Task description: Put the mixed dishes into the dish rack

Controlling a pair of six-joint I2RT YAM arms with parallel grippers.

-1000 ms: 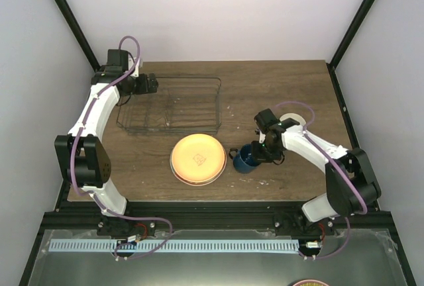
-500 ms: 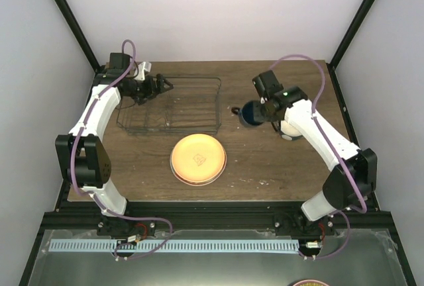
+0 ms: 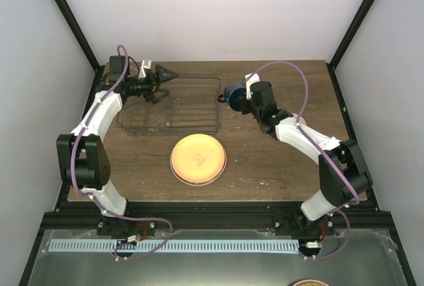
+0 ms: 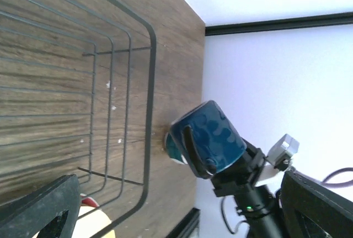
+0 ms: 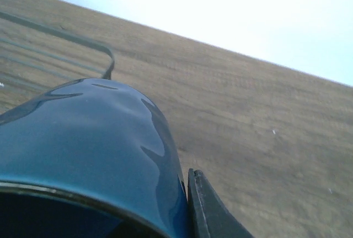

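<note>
mug-loading step: the right claw (image 3: 240,95), clamped shut on the dark blue mug (image 3: 231,92), holds it just outside the dish rack (image 3: 192,77) end nearest that claw. the left claw (image 3: 167,74) gapes wide, empty. next, the mug likely needs lifting over the wire wall and lowering inside.

A dark wooden table (image 3: 278,167) with streaky grain fills the middle. Small white specks (image 3: 265,181) lie on the table near its front edge. Black posts (image 3: 69,20) rise from the table's back corners against pale walls (image 3: 212,14). Below the table's front edge runs a grey metal shelf (image 3: 377,253) bearing a light-blue strip (image 3: 199,245).
</note>
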